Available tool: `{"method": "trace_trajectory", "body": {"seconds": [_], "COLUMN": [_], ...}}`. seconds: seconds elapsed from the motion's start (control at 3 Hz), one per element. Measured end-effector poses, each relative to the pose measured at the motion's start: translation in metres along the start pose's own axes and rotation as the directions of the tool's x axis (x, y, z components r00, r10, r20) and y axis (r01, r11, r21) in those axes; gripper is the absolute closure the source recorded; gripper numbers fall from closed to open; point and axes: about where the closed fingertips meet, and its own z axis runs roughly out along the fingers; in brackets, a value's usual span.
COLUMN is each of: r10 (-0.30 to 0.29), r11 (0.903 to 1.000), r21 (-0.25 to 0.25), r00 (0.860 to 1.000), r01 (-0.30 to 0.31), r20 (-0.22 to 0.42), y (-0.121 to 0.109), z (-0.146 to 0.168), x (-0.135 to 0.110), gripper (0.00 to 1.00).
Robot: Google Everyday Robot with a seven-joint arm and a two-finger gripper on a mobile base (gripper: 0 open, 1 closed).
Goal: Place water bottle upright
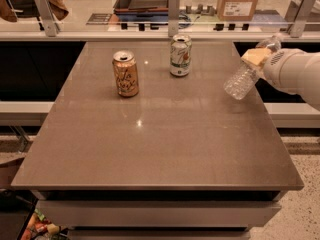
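Observation:
The water bottle (241, 80) is a clear ribbed plastic bottle, held tilted in the air over the table's right side, its base low and to the left, its cap end up by the arm. My gripper (256, 58) is shut on the water bottle's upper part; a yellowish finger pad (255, 57) presses on it. The white arm comes in from the right edge. The bottle's base hangs a little above the table top.
An orange can (125, 73) stands upright on the brown table (150, 139) at the back left. A white-green can (180, 55) stands upright at the back middle. A glass rail with metal posts (173, 6) runs along the far edge.

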Motion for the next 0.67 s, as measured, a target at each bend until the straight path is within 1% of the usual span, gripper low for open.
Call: {"method": "trace_trajectory", "body": {"seconds": [0.33,0.67], "r10": [0.038,0.018], "r11": [0.9992,0.9998], "r21": [0.009,0.009], "r00": [0.995,0.996], "r01": [-0.039,-0.019], "r20": [0.089,0.090], "y": [-0.0107,-0.0097], "z": [-0.0098,-0.0102], "x": [-0.0238,-0.0244], "gripper": [1.00,1.00]}}
